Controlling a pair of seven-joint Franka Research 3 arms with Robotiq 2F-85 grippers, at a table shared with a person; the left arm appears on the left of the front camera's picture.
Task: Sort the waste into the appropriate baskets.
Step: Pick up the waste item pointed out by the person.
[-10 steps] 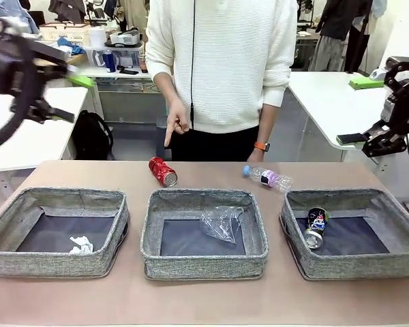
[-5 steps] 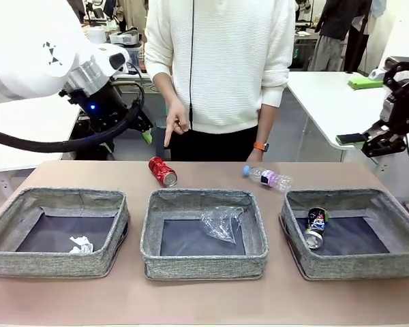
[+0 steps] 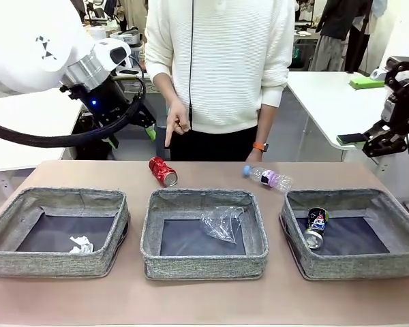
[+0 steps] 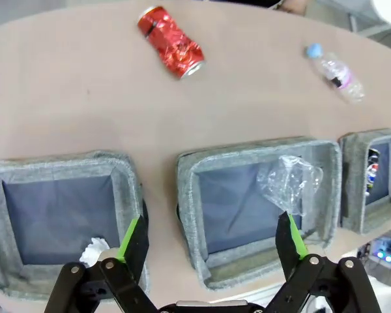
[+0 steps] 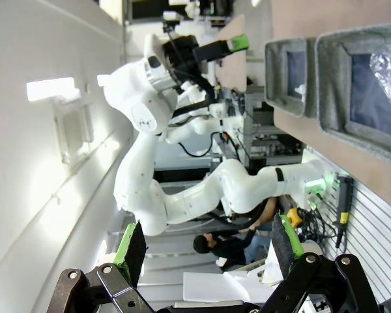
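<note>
Left gripper [image 4: 208, 228]: jaws spread wide, nothing between them. It hangs high over the far side of the table [image 3: 204, 300], well apart from every item. Directly below it, framed between its fingers, sits the middle bin [image 4: 186, 208], with the plastic bag [image 4: 289, 183] inside, lying in the corner on the side of one fingertip. Under the other fingertip is the left bin [image 4: 58, 163], and the wad [image 4: 93, 252] rests on its dark bottom near the front wall. Ahead of the gripper, beyond the middle bin, the red can [image 4: 171, 49] lies on its side on the bare table, dented. The bottle [image 4: 334, 70] also lies on its side on the table, farther off toward the plastic bag's side and well apart from the red can. The right bin [image 4: 348, 169] is at the edge of this gripper's view and holds the dark can [image 4: 373, 177]. A person's hand [image 3: 177, 125], index finger pointing down, is near the left gripper and above the red can. Right gripper [image 5: 207, 235]: jaws likewise spread, empty, raised off the right side of the table. It is well apart from the right bin, and the bins stand far ahead of its fingers.
</note>
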